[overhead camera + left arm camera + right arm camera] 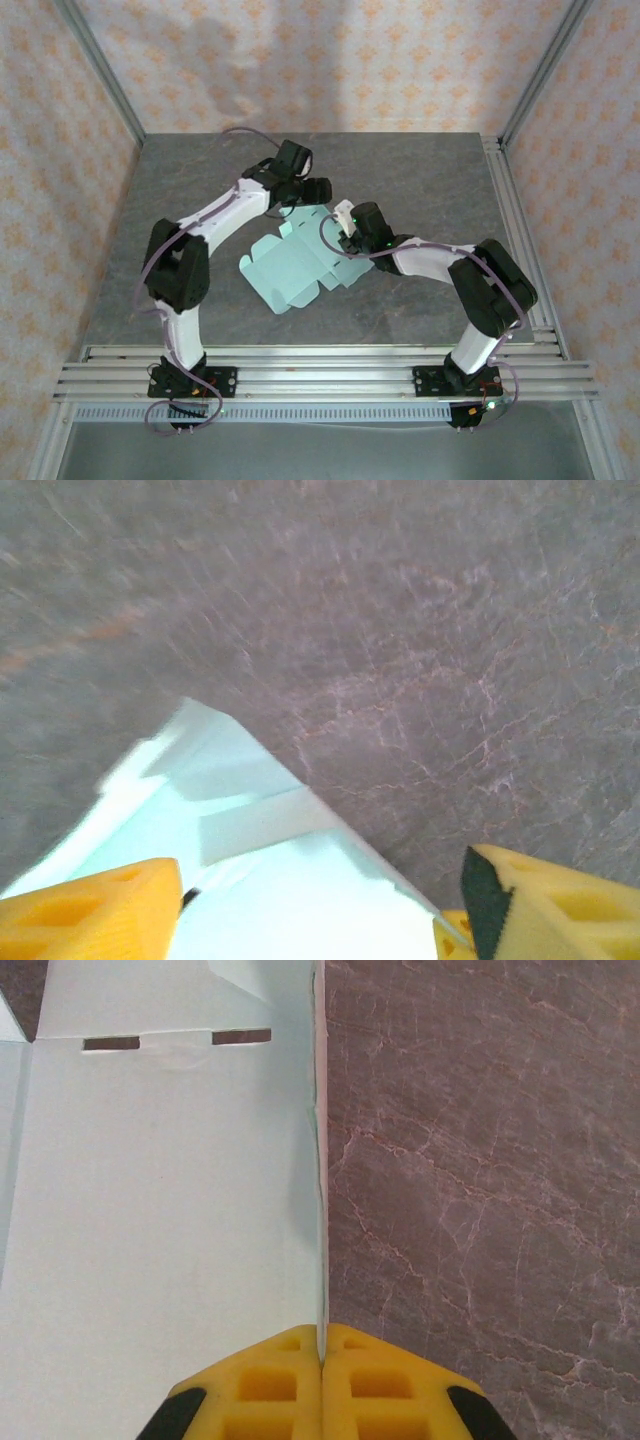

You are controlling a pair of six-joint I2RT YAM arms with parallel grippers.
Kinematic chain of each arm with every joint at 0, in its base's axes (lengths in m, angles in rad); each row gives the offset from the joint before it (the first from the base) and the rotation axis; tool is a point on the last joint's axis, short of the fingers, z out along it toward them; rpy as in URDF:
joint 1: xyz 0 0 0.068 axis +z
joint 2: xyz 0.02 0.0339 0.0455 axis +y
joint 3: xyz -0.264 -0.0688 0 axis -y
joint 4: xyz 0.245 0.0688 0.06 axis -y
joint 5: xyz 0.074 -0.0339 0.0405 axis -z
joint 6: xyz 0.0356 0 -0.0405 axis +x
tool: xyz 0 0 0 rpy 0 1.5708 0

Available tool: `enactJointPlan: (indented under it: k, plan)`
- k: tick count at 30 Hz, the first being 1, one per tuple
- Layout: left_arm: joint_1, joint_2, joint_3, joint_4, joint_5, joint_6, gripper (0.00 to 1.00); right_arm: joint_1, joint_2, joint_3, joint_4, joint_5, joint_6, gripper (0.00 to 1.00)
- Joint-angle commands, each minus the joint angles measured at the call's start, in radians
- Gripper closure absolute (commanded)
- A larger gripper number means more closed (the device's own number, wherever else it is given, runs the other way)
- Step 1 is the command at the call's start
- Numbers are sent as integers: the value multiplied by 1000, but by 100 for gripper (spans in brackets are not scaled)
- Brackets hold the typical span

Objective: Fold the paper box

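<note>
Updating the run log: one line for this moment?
paper box: unfolded | left gripper: open above box | right gripper: shut on box edge

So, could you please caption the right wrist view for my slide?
Shut right gripper pinches an edge of the paper box.

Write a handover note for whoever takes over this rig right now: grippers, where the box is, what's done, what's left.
Left gripper: open, fingers apart over the far end of the paper box, gripping nothing.
Right gripper: shut, with the card's edge on the right arm's side pinched between its tips.
Box: an unfolded die-cut sheet lying on the table between the two arms, with flaps and slots visible.
Done: one edge is held; no box shape formed yet.
Left: probably all the folding, meaning raise the panels, tuck the tabs into the slots and close it.
</note>
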Motion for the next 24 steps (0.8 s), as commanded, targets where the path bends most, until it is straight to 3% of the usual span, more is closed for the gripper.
enactJointPlan:
  k: [1, 6, 8, 14, 18, 24]
  plan:
    - [1, -118, -73, 60, -158, 25, 18, -3, 17, 45, -25, 25, -24, 100]
    - [45, -221, -189, 132, -191, 6, 9, 0, 20, 77, -67, 76, -82, 100]
    - [75, -246, -217, 143, -176, 6, 0, 10, 15, 85, -78, 128, -120, 100]
    - [179, -230, -248, 180, -111, 0, 0, 83, 24, 82, -75, 346, -267, 100]
    - [218, -176, -233, 200, -84, 22, 0, 119, 6, 56, -50, 394, -311, 100]
    - [267, -61, -180, 190, -15, 23, 11, 174, 4, 3, 96, 539, -455, 100]
